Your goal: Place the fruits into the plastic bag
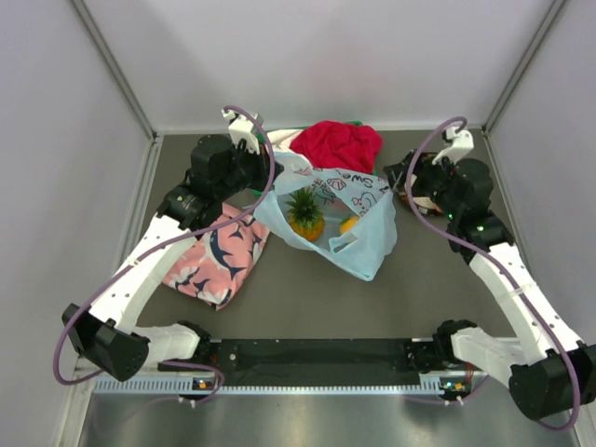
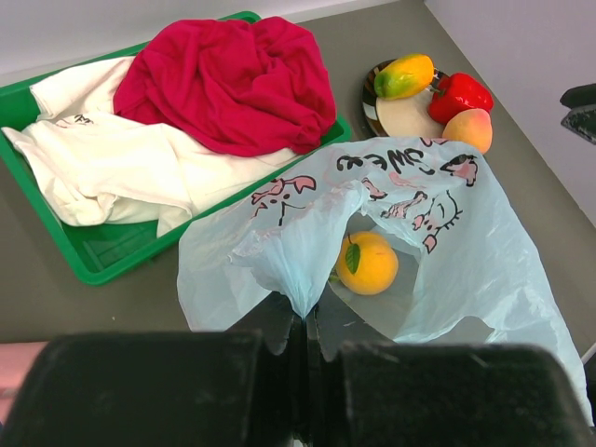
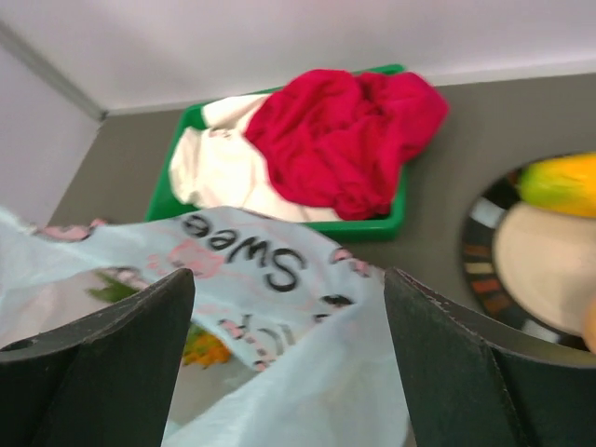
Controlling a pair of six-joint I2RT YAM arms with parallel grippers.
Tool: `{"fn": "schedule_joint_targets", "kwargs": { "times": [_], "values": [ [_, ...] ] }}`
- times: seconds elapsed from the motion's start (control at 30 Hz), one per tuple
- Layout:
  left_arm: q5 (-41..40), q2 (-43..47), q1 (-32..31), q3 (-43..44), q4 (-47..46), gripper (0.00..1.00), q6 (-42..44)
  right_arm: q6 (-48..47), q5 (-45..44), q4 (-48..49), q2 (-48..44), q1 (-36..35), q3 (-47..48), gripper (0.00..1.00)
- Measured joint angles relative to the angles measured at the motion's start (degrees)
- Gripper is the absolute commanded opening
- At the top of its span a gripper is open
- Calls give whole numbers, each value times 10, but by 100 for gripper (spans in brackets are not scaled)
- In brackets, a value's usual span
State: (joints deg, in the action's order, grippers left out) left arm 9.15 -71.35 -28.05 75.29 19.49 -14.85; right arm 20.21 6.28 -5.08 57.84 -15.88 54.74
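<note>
Grey tabletop, walled in white on three sides. The plastic bag lies mid-table with its mouth open upward. It is thin light-blue film printed with "Sweet". Inside it are a pineapple toward the left and, just to its right, a round orange fruit with a green leaf.

Outstanding items sit on a striped plate just beyond the bag's far right corner. These are the mango, the red pepper-like fruit and the peach, packed close together.

Left gripper: jaws together, clamped on a gathered fold of the bag's left rim. Right gripper: jaws wide apart, holding nothing, poised over the bag's right rim with the plate just to its right.

Non-task items are a green tray of red and white clothes at the far side and a pink shark-print cloth left of the bag.

Assessment: two fruits are bagged and three remain.
- **Bag:** The film is limp and slippery and would likely sag shut if the left rim were let go, so that hold should be kept.
- **Fruits:** The three on the plate look smooth, rounded and light, and the glossy pepper is probably the slickest.
- **Grip:** Each is best taken from above, across its widest middle. The peach, nearest the bag, appears the easiest first pick.
- **Risk:** Neighbouring fruits may be nudged off the plate.
</note>
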Motion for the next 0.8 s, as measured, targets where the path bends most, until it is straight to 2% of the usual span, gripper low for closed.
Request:
{"fn": "schedule_joint_targets", "kwargs": {
  "times": [0.17, 0.33, 0.5, 0.8],
  "values": [
    [0, 0, 0, 0, 0, 0, 0, 11, -6, -18, 7, 75, -23, 82],
    [-1, 0, 0, 0, 0, 0, 0, 27, -12, -21, 45, 119, -43, 82],
    [-4, 0, 0, 0, 0, 0, 1, 27, -55, -43, 111, 139, -35, 82],
    [-9, 0, 0, 0, 0, 0, 4, 21, -164, -92, 225, 143, 51, 82]
  ]
}}
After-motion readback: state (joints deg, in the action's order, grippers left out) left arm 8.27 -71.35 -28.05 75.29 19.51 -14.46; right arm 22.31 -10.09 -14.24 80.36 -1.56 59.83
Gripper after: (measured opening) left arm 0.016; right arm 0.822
